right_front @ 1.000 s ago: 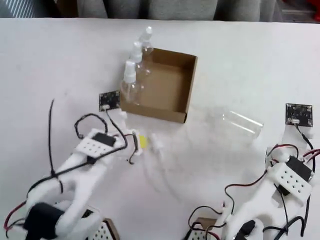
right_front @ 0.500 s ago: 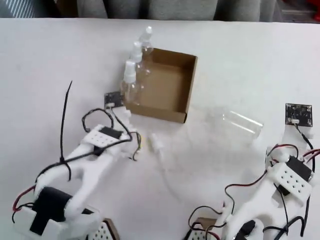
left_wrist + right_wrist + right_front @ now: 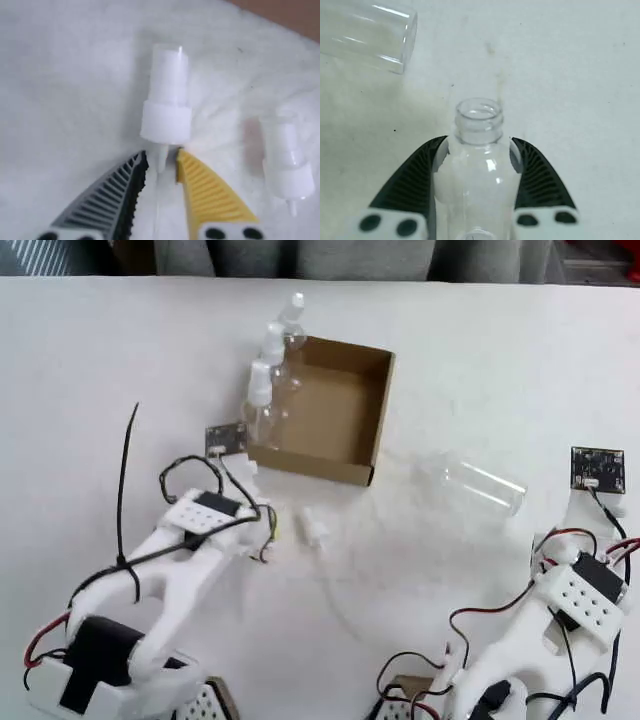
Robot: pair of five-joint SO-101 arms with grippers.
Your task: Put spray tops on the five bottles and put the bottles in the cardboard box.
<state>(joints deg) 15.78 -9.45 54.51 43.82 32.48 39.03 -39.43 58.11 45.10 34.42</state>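
A white spray top lies on the table with its thin stem between the tips of my left gripper, which is narrowly open around it. A second spray top lies beside it. In the high view my left gripper sits just left of the spray tops, in front of the cardboard box. My right gripper is shut on a clear bottle with a bare neck. Another open bottle lies on its side. Three capped bottles stand at the box's left wall.
The lying bottle is just beyond the held one. A small circuit board sits at the right, above my right arm. Cables trail around both arm bases near the front edge.
My left arm has swung its elbow and shifted slightly toward the box, its gripper staying by the spray tops. The right arm has kept still.
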